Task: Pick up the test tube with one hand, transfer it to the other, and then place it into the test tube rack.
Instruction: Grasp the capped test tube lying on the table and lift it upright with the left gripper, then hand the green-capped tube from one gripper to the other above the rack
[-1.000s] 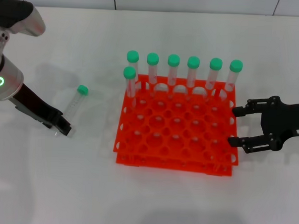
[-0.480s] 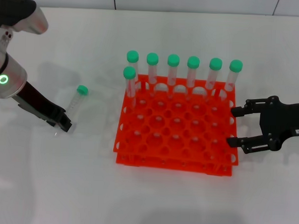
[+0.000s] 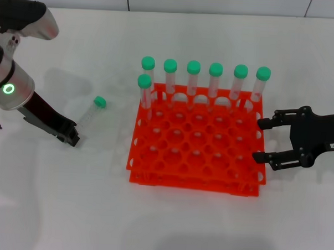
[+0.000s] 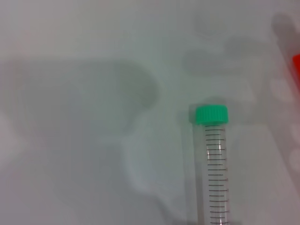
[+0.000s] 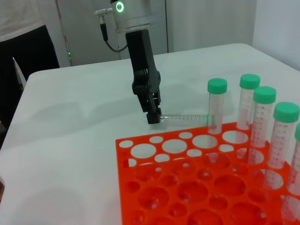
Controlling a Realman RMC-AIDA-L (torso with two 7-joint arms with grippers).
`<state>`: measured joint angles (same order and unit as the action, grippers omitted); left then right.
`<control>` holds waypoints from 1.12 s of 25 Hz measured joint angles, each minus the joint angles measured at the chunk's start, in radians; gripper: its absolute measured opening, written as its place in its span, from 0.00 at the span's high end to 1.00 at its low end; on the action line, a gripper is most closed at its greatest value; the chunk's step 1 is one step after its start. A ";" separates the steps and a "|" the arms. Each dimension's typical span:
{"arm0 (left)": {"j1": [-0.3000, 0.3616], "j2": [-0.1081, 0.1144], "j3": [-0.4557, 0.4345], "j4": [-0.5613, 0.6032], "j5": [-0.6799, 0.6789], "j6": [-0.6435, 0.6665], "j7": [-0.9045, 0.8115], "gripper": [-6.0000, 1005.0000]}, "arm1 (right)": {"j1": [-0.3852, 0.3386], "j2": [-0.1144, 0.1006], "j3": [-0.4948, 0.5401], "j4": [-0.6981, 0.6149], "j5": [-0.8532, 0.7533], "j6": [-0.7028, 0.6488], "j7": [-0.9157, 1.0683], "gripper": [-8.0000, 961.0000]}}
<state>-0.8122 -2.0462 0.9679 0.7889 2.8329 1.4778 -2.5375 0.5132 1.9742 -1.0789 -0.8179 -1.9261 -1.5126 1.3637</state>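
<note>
The test tube (image 3: 91, 112) lies on the white table left of the orange-red test tube rack (image 3: 192, 180), with its green cap pointing away from me. My left gripper (image 3: 72, 138), on the silver arm with the green ring light, sits low at the tube's bottom end. From the right wrist, its tip (image 5: 153, 117) is right against the clear end of the test tube (image 5: 183, 116). The left wrist view shows only the capped test tube (image 4: 213, 168) on the table. My right gripper (image 3: 259, 140) hangs open at the rack's right edge, empty.
Several green-capped tubes (image 3: 193, 76) stand upright along the rack's back row, and one more stands at the left of the second row. The same upright tubes (image 5: 265, 122) rise above the rack (image 5: 129, 197) in the right wrist view. Bare white table surrounds the rack.
The left arm has swung slightly right and its gripper has edged up toward the tube's bottom end. The tube's cap has shifted right. The right gripper has stayed put.
</note>
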 joint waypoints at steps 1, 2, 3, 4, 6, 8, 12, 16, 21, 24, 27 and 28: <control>0.001 0.000 0.000 0.000 -0.001 -0.004 0.000 0.81 | 0.000 0.000 0.000 0.000 0.000 0.000 0.000 0.21; 0.002 0.000 0.000 0.000 -0.002 -0.009 -0.001 0.81 | 0.000 0.000 0.000 0.000 0.000 0.000 0.000 0.21; 0.003 0.000 0.000 0.000 -0.003 -0.013 -0.003 0.81 | 0.000 0.000 0.001 0.000 0.000 0.000 0.000 0.21; 0.005 0.000 -0.001 0.002 -0.003 -0.017 -0.003 0.81 | 0.000 0.000 0.001 0.000 0.000 0.000 0.000 0.21; 0.007 0.000 -0.004 0.009 -0.003 -0.021 -0.003 0.81 | 0.001 0.000 0.001 0.000 0.000 0.000 0.000 0.21; 0.009 -0.002 -0.006 0.025 -0.006 -0.021 -0.002 0.81 | 0.001 -0.002 0.001 0.000 0.000 0.000 0.000 0.21; 0.045 -0.019 -0.008 0.149 -0.008 -0.008 -0.001 0.81 | -0.004 -0.005 0.001 0.000 0.000 -0.001 0.000 0.21; 0.118 -0.034 -0.008 0.331 -0.075 -0.027 0.000 0.81 | -0.006 -0.003 0.001 0.000 0.001 -0.002 0.000 0.21; 0.208 -0.034 0.008 0.457 -0.268 -0.087 0.090 0.80 | -0.020 -0.001 0.001 -0.006 0.003 -0.005 0.000 0.21; 0.273 -0.035 0.036 0.499 -0.434 -0.134 0.217 0.80 | -0.026 0.001 0.000 -0.009 0.008 -0.013 -0.001 0.21; 0.318 -0.035 0.053 0.508 -0.574 -0.173 0.345 0.80 | -0.031 0.001 0.001 -0.009 0.015 -0.014 -0.004 0.21; 0.328 -0.035 0.055 0.505 -0.615 -0.182 0.389 0.80 | -0.031 0.002 0.002 -0.010 0.017 -0.015 -0.004 0.21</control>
<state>-0.4841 -2.0815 1.0229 1.2944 2.2181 1.2956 -2.1485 0.4818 1.9757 -1.0771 -0.8279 -1.9091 -1.5273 1.3594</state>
